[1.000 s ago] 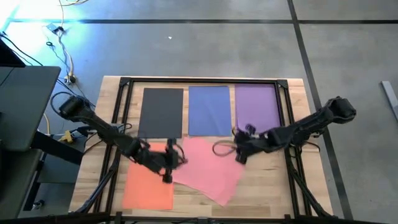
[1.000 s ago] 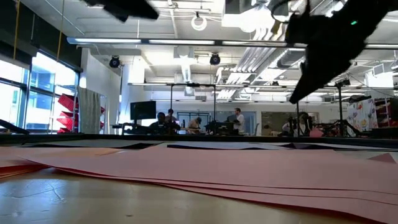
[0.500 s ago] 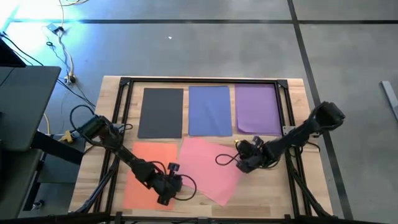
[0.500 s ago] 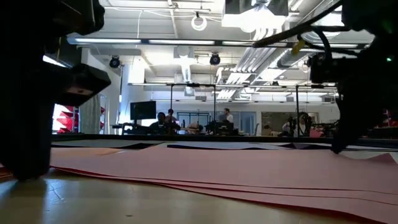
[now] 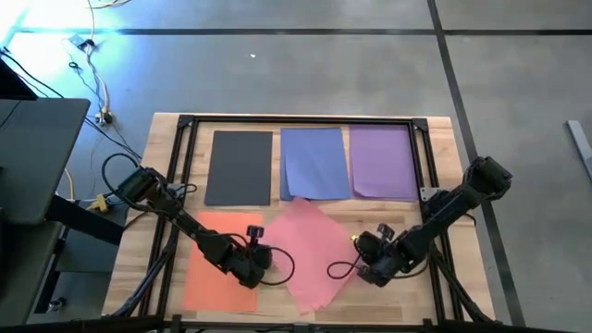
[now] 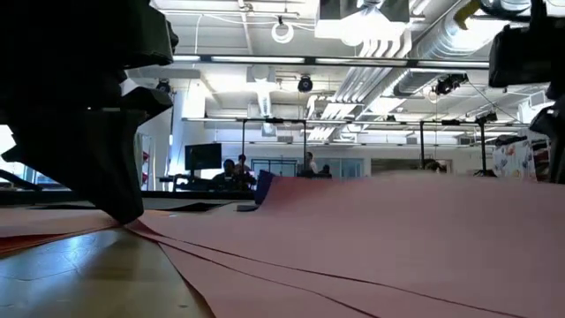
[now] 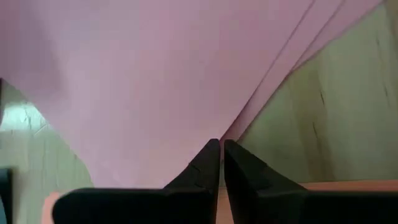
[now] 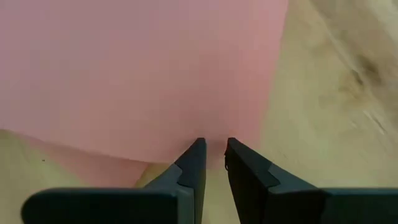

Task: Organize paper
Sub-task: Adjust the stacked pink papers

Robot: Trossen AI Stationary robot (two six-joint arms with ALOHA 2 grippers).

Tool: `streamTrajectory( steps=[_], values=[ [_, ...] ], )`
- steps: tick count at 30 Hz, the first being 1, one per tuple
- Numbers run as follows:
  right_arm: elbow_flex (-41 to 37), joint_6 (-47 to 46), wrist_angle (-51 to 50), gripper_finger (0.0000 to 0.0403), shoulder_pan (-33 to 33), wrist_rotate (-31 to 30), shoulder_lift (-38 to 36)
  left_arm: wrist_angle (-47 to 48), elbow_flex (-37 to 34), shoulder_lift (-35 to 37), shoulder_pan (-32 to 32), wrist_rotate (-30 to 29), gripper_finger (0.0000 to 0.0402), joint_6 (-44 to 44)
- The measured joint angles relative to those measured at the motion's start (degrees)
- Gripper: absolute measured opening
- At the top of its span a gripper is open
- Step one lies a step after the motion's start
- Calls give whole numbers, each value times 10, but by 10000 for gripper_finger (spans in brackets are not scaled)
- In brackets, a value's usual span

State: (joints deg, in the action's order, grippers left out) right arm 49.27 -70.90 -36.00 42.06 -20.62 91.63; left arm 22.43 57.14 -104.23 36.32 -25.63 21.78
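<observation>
Five stacks of paper lie on the wooden table (image 5: 416, 277). Dark grey (image 5: 239, 166), blue (image 5: 314, 164) and purple (image 5: 382, 163) sit in a row at the far side. Orange (image 5: 218, 264) lies near left. Pink (image 5: 314, 252) lies askew at the near middle, and in the low view its right part (image 6: 424, 221) bulges up. My left gripper (image 5: 266, 263) is shut at the pink paper's left corner. My right gripper (image 5: 363, 265) is at its right corner, fingers a narrow gap apart around the edge. My left gripper presses its shut fingertips (image 7: 211, 152) down on the pink paper's left corner (image 7: 205, 134), slanting down from the table's left. That corner lies flat on the wood. My right gripper has the pink paper's right corner edge (image 8: 214, 134) between its two fingertips (image 8: 198, 149), slanting down from the table's right. The paper rises from the table on that side.
A black metal frame (image 5: 296, 120) runs round the far sheets and down both sides of the table. Bare wood (image 5: 407, 296) shows at the near right. The blue paper's near left corner (image 6: 263, 187) stands up a little. People sit in the room behind the table.
My left gripper has sunk and gone toward the near edge, landing on the pink paper's left corner. My right gripper has gone toward the near edge to the paper's right corner. The pink paper has turned about and its right part has risen.
</observation>
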Motion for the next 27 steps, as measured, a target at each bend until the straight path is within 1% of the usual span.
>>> streamTrajectory(
  steps=[2, 6, 9, 11, 15, 19, 22, 24, 27],
  values=[
    [26, -23, -56, 46, 6, -5, -1, -2, 0, 4, 1, 21, 0, 7],
    [53, -78, -144, 46, 17, -32, -1, -3, 0, 4, 4, 88, 0, 20],
    [39, -99, -159, 46, 11, -36, -1, -1, -1, 4, 0, 95, 0, 17],
    [5, -100, -127, 46, -3, -31, -1, -1, -1, 2, -6, 94, 0, 15],
    [-47, -73, -25, 46, -25, -26, -1, -3, -1, -1, -24, 92, 0, 0],
    [-71, -39, 78, 39, -35, 18, -1, -3, 0, -10, -47, 87, 0, -14],
    [-74, -28, 119, 31, -29, 47, -1, -4, 1, -14, -57, 79, 0, -25],
    [-73, -25, 135, 25, -19, 68, -1, -4, 1, -15, -61, 59, 0, -31],
    [-73, -31, 133, 17, -4, 66, -2, 17, 8, -12, -59, 27, 0, -33]
  ],
)
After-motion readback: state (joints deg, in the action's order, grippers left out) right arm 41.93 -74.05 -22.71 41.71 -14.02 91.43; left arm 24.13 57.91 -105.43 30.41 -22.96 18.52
